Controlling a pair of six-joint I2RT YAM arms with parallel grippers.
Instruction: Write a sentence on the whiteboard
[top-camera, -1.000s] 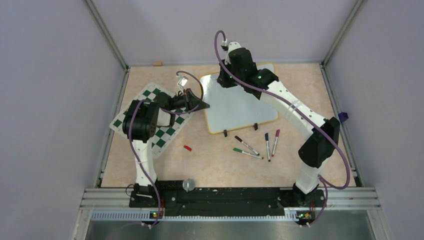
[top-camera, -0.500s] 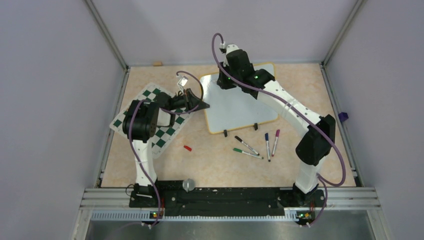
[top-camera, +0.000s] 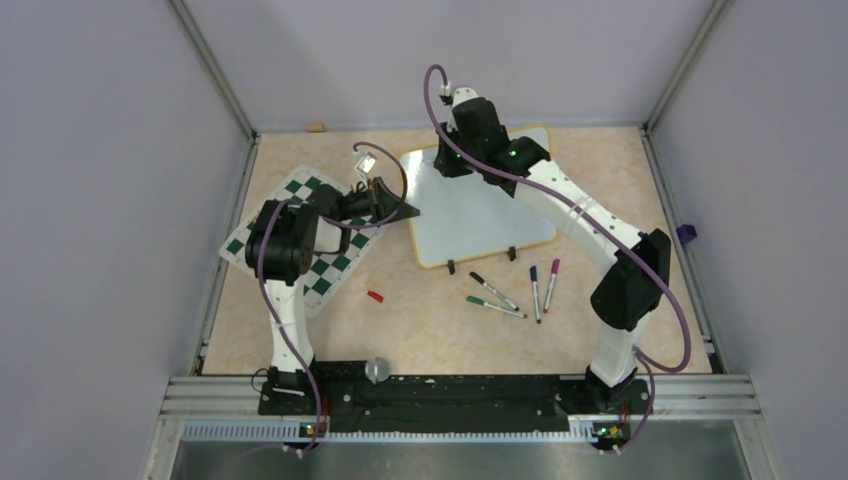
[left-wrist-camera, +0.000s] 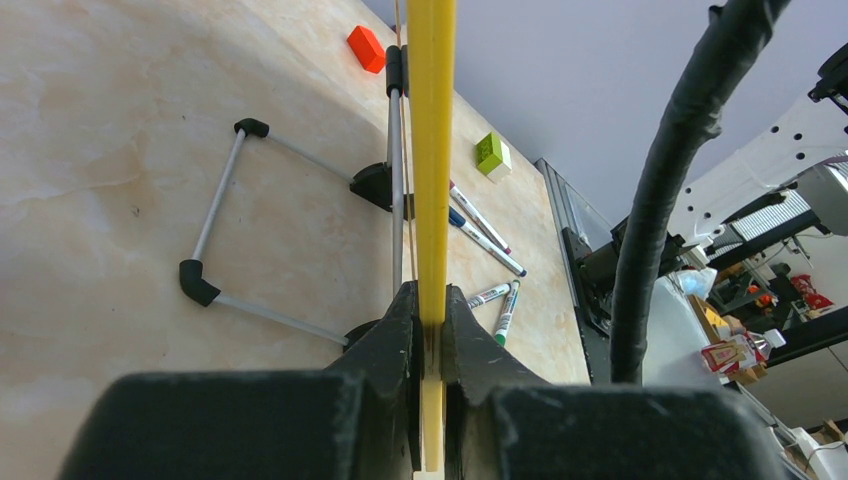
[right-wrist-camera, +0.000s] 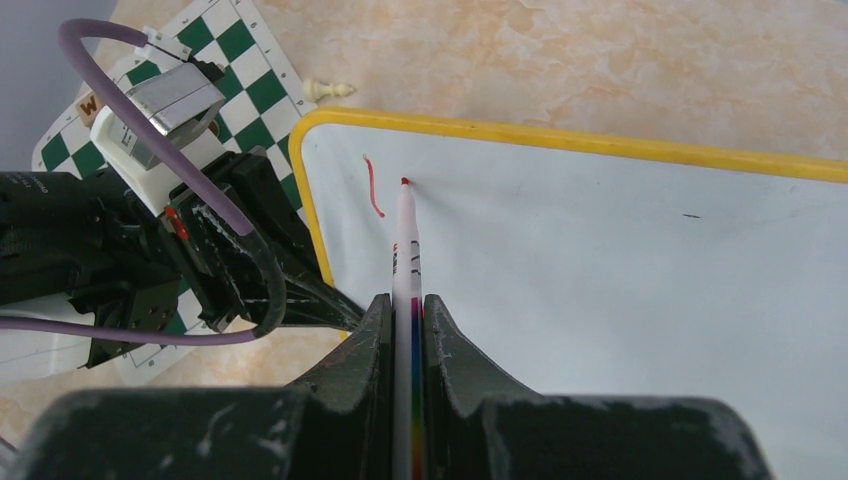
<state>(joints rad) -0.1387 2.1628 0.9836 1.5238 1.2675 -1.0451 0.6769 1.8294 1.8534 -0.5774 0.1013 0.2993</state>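
Red marker tip on the whiteboard, both end effectors clamped.

The whiteboard (top-camera: 485, 215) sits at the far middle of the surface (top-camera: 420, 330), just right of the chess mat (top-camera: 312, 272). The left end effector (left-wrist-camera: 430, 325) is closed on the board's yellow left frame edge. The right end effector (right-wrist-camera: 406, 312) grips a white marker (right-wrist-camera: 407, 245). Its red tip touches the board near one corner, beside a short red stroke (right-wrist-camera: 373, 188). Four loose markers (top-camera: 510, 292) and a small red piece (top-camera: 375, 296) lie near the board's front edge.
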